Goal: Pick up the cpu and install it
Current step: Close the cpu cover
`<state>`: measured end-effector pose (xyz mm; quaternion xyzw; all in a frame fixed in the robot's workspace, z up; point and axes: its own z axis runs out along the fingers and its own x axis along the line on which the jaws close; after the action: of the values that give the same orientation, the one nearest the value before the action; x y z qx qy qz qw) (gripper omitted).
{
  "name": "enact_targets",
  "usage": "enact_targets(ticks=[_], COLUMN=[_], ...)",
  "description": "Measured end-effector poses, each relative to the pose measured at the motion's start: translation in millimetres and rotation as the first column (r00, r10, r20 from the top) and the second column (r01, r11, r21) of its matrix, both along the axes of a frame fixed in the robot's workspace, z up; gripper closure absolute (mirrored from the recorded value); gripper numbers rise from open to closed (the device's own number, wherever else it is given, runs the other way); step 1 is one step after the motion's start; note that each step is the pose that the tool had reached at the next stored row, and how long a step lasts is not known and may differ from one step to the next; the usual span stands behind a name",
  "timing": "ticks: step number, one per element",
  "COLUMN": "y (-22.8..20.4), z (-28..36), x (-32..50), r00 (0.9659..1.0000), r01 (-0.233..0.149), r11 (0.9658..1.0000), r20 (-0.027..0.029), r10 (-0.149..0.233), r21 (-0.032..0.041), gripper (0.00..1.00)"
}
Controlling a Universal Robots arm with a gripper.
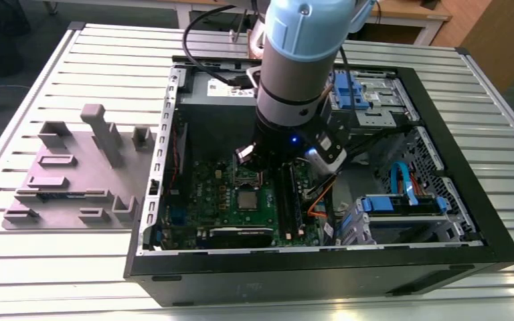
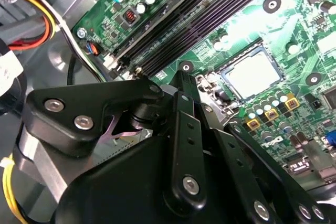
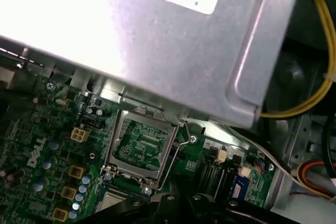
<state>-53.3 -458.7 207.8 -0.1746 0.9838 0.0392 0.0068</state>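
Observation:
The cpu (image 2: pixel 251 73), a pale silver square with a thin rim, lies flat in the motherboard socket; in the exterior view the cpu (image 1: pixel 248 199) sits just below the arm's wrist. A pale corner of the cpu (image 3: pixel 113 201) also appears in the first wrist view, next to the socket's metal frame (image 3: pixel 139 148), which stands flipped open. My gripper (image 2: pixel 181 85) hangs above the board beside the socket, its black links apart from the chip. I see nothing held in it.
The open computer case (image 1: pixel 471 221) lies on a slatted metal table (image 1: pixel 69 267). A large grey box with a white label (image 3: pixel 157 40) looms over the socket. Memory slots (image 2: pixel 210 14), cables (image 2: pixel 31 30) and drive bays (image 1: pixel 400 204) crowd around. A grey fixture plate (image 1: pixel 69 177) lies at the exterior view's left.

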Motion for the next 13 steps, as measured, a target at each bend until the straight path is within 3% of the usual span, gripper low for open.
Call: enact_targets(ticks=[5, 10, 13], y=[1.2, 1.1, 1.7], z=[-0.4, -0.5, -0.7], x=[-0.1, -0.1, 0.0], r00=[0.9986, 0.9912, 0.9877], r01=[-0.052, -0.133, -0.157], r11=[0.9986, 0.9912, 0.9876], r20=[0.0001, 0.0003, 0.0007], r10=[0.052, 0.133, 0.157], r21=[0.0038, 0.0053, 0.0078], gripper=[0.89, 0.89, 0.89])
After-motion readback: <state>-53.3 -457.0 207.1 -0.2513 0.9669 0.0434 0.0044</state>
